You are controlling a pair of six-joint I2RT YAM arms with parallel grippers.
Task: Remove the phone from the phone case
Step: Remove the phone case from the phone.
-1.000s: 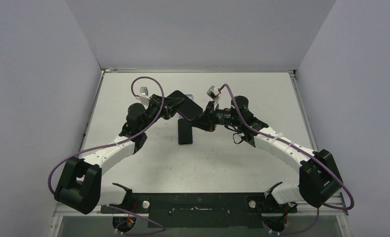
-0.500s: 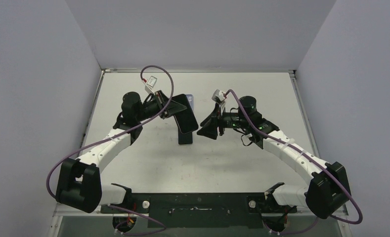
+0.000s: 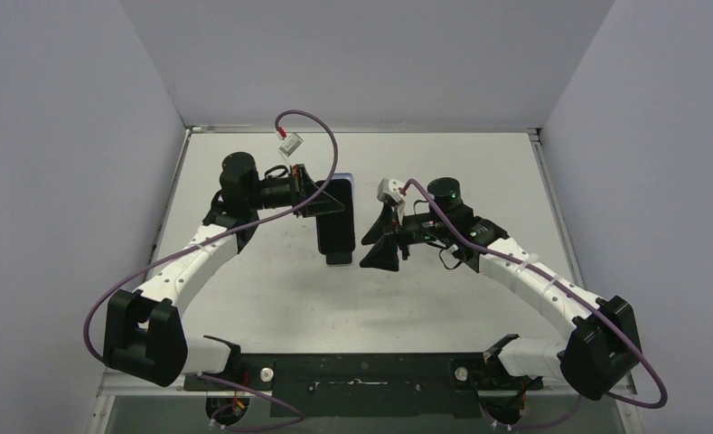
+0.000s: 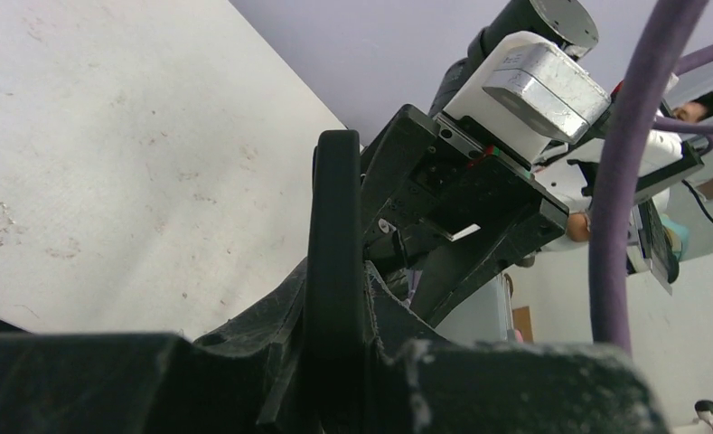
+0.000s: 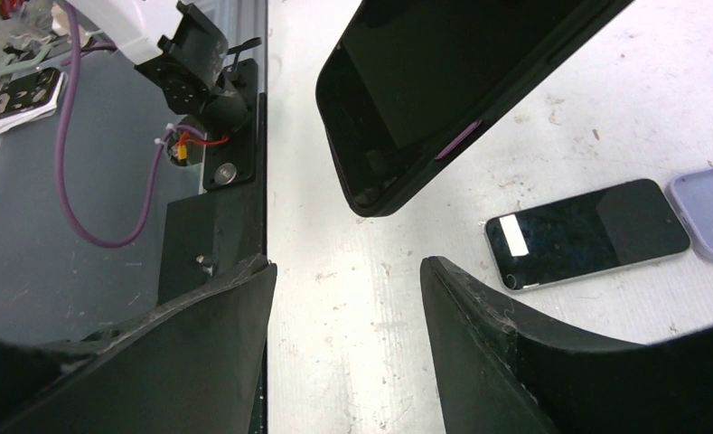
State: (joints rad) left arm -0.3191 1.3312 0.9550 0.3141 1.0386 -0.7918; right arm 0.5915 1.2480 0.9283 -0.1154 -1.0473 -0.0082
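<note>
Top external view is showing the left gripper (image 3: 321,200) closed tightly on a black phone case (image 3: 337,219) and holding it in the air above the middle of the table (image 3: 271,289). The case is hanging with its long side pointing toward the arm bases. The left wrist view is looking at it edge-on, and the two fingers are pressing it from both sides.

The phone (image 5: 443,63) is sitting inside the case, as far as I can tell: in the right wrist view a dark glossy face is filling the rim, and a purple side button (image 5: 458,140) is showing at the edge.

The right gripper (image 3: 368,246) is standing just beside the case, on its right. Its jaws are spread about halfway and are gripping nothing; they are facing the case but not touching it.

Under the lifted case a second phone (image 5: 587,233) is lying flat on the table with its screen up. Just beside one end of it a lilac case (image 5: 709,210) is lying.
</note>
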